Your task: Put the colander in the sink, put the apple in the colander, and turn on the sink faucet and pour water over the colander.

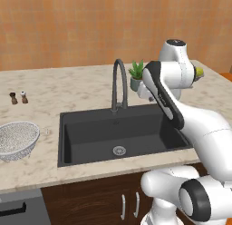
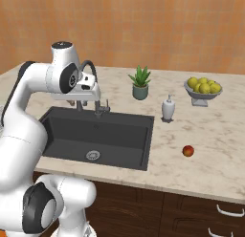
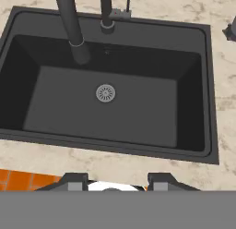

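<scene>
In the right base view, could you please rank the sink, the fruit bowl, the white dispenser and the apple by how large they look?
1. sink
2. fruit bowl, heaped with yellow-green fruit
3. white dispenser, though narrower than the bowl
4. apple

The bowl stands farther back, so it may be larger than it looks.

A potted plant (image 2: 140,83), dispenser (image 2: 168,108), fruit bowl (image 2: 203,89) and seemingly two shakers (image 1: 18,97) sit on the counter (image 2: 210,131).

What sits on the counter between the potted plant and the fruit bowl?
A small white dispenser bottle, seen in the right base view, standing between the plant and the fruit bowl.
</scene>
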Robot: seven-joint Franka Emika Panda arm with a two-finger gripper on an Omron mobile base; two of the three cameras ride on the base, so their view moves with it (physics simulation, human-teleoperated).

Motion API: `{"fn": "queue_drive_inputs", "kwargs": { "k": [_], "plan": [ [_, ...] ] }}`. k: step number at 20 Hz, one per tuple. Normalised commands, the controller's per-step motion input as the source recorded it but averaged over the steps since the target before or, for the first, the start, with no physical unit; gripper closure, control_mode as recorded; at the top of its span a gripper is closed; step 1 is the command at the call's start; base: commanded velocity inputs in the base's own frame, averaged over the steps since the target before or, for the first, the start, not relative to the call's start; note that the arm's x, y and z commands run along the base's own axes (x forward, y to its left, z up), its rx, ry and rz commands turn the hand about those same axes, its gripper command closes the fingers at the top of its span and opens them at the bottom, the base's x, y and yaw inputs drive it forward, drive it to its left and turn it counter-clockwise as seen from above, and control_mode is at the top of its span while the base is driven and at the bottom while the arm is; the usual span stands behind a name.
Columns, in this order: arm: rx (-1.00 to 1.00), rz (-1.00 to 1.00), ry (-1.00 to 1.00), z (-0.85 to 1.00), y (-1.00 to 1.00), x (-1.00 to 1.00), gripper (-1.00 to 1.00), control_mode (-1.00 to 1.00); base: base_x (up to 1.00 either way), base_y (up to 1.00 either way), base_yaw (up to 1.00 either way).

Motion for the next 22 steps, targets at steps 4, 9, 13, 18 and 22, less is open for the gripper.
{"fn": "queue_drive_inputs", "kwargs": {
  "k": [4,9,13,18,22],
  "plan": [
    [0.0,0.01,-0.02,0.0,0.12,-0.35,-1.0,-1.0,0.0,0.0,0.0],
    [0.0,0.02,-0.01,0.0,0.56,-0.49,-1.0,-1.0,0.0,0.0,0.0],
    [0.0,0.0,0.0,0.0,0.92,-0.35,-1.0,-1.0,0.0,0.0,0.0],
    [0.0,0.0,0.03,-0.03,1.0,-0.04,-1.0,-1.0,0.0,0.0,0.0],
    [0.0,0.0,0.09,-0.17,1.0,0.01,-1.0,-1.0,0.0,0.0,0.0]
  ]
}}
